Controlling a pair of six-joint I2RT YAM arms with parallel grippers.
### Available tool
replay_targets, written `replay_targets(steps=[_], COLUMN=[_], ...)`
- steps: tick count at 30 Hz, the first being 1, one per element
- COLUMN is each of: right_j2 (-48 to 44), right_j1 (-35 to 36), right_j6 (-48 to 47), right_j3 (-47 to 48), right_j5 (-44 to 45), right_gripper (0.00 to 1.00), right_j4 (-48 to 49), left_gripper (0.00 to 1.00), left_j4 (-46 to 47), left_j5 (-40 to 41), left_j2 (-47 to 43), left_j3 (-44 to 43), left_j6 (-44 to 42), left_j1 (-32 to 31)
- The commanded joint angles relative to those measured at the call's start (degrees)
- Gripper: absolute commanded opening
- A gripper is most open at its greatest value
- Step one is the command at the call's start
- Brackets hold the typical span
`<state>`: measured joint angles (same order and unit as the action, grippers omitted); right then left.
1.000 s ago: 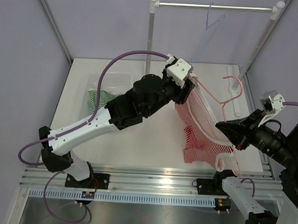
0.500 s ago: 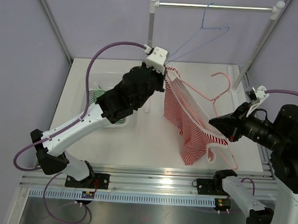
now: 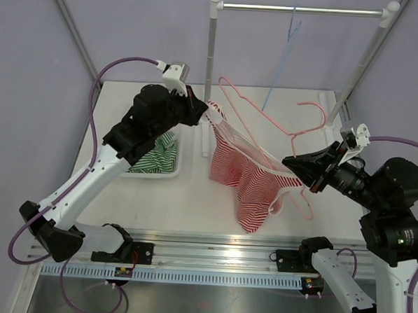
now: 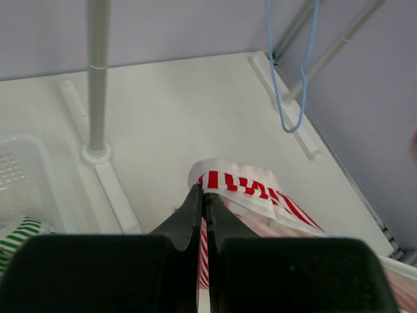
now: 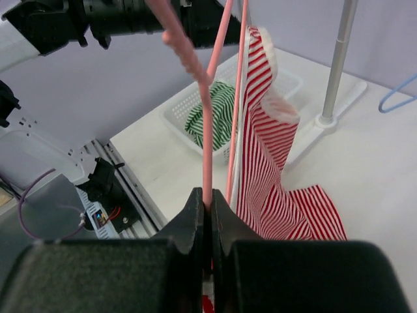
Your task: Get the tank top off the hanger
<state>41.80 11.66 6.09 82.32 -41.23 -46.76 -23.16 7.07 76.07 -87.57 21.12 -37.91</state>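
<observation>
The red-and-white striped tank top [image 3: 246, 183] hangs between my two grippers above the table. My left gripper [image 3: 203, 114] is shut on its upper strap edge, which also shows in the left wrist view [image 4: 241, 182] just past that gripper [image 4: 204, 195]. My right gripper [image 3: 290, 163] is shut on a bar of the pink hanger [image 3: 257, 113]. In the right wrist view the hanger [image 5: 207, 124] rises from that gripper [image 5: 207, 199], and the tank top [image 5: 264, 163] drapes beside a second pink bar. The top's lower hem hangs close to the table.
A white basket [image 3: 152, 173] holding a green striped garment [image 3: 157, 148] sits on the left. The clothes rack pole [image 3: 210, 72] stands at the back, with a blue hanger [image 3: 280, 69] on its rail. The rack's right leg [image 3: 360, 73] slants behind my right arm.
My left gripper has moved left and back with the tank top strap, stretching the garment away from the right gripper. The pink hanger has tilted and shifted left. The blue hanger has swung.
</observation>
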Motion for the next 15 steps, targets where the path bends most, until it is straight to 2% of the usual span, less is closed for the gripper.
replay_targets(steps=[1, 2, 3, 4, 6, 7, 8, 9, 10, 11, 12, 14, 15], right_j2=[-3.5, -3.7, -3.5, -2.5, -0.8, 1.2, 2.0, 2.8, 4.2, 4.8, 5.2, 4.5, 4.3], right_j1=[0.5, 0.4, 0.5, 0.5, 0.5, 0.5, 0.5, 0.4, 0.5, 0.6, 0.4, 0.5, 0.4], right_j6=[12.0, 14.6, 19.7, 22.3, 27.7, 28.7, 30.1, 33.5, 34.5, 35.0, 33.1, 25.8, 20.9], right_j3=[-10.5, -12.9, -15.0, -18.2, -20.4, -21.9, -22.9, -25.6, -26.9, -27.6, -25.4, -19.5, -12.9], right_j5=[-0.3, -0.3, -0.7, -0.4, 1.3, 2.0, 5.8, 8.4, 11.2, 13.9, 16.9, 22.1, 25.0], right_gripper=[0.0, 0.0, 0.0, 0.0, 0.0, 0.0, 0.0, 0.0, 0.0, 0.0, 0.0, 0.0, 0.0], right_j4=[31.8, 37.7, 43.5, 54.8, 64.2, 72.5, 77.0, 81.8, 90.5, 93.1, 92.9, 73.3, 55.7], left_gripper=[0.0, 0.0, 0.0, 0.0, 0.0, 0.0, 0.0, 0.0, 0.0, 0.0, 0.0, 0.0, 0.0], left_j4=[15.3, 18.2, 20.5, 22.9, 25.4, 26.7, 27.4, 28.2, 28.2, 27.6, 25.8, 23.4, 20.4], left_j5=[-20.7, -27.0, -28.9, -30.4, -34.8, -36.4, -39.6, -40.5, -40.6, -36.6, -33.6, -25.7, -23.4], left_j2=[-7.2, -9.5, -10.4, -11.3, -12.5, -12.7, -12.9, -12.8, -12.6, -12.6, -12.4, -11.6, -11.0], left_j3=[9.7, 11.9, 14.0, 15.6, 19.4, 20.4, 22.5, 23.3, 24.4, 25.7, 26.4, 26.7, 26.3], left_j6=[0.8, 0.8, 0.7, 0.2, -0.5, -1.1, -1.3, -1.7, -2.7, -3.0, -3.3, -3.0, -2.8], left_j1=[0.6, 0.2, -0.2, -0.8, -2.4, -3.6, -4.3, -5.0, -6.6, -7.4, -8.2, -9.0, -9.2])
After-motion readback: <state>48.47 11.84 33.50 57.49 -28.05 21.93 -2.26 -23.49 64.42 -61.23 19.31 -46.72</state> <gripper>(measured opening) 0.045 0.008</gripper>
